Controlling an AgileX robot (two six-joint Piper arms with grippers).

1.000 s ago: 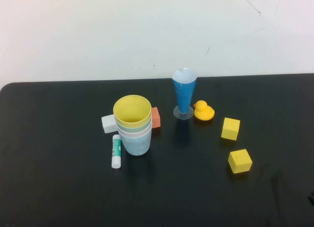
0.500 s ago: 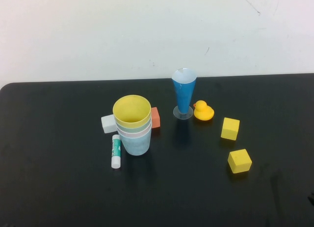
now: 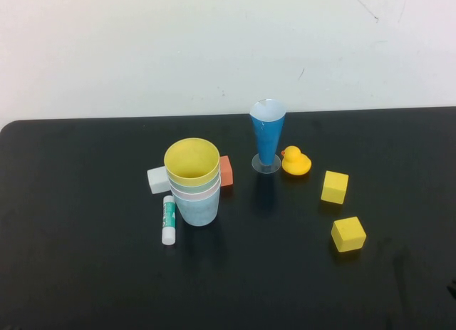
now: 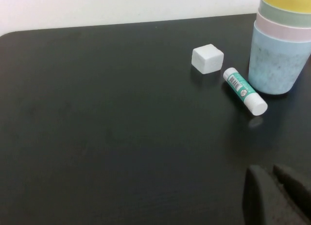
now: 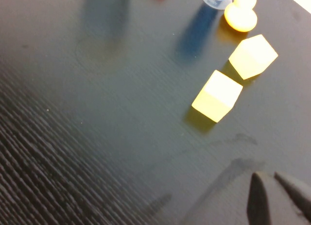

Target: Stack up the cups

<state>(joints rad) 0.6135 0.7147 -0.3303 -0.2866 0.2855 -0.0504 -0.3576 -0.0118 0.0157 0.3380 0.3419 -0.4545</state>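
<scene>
The cups stand nested in one upright stack [image 3: 194,182] left of the table's middle. The yellow cup [image 3: 192,161] is on top, with pale green and pink rims under it and the light blue cup [image 3: 197,209] at the bottom. The left wrist view shows the same stack [image 4: 279,60] far from my left gripper [image 4: 268,170], which is shut, holds nothing and hovers over bare table. My right gripper [image 5: 267,175] is also shut with nothing in it, high over the table near two yellow cubes. Neither arm shows in the high view.
A glue stick [image 3: 169,219] and a white block [image 3: 157,179] lie left of the stack, with an orange block [image 3: 226,170] behind it. To the right stand a tall blue glass [image 3: 268,134], a rubber duck [image 3: 296,162] and yellow cubes [image 3: 335,187] [image 3: 348,234].
</scene>
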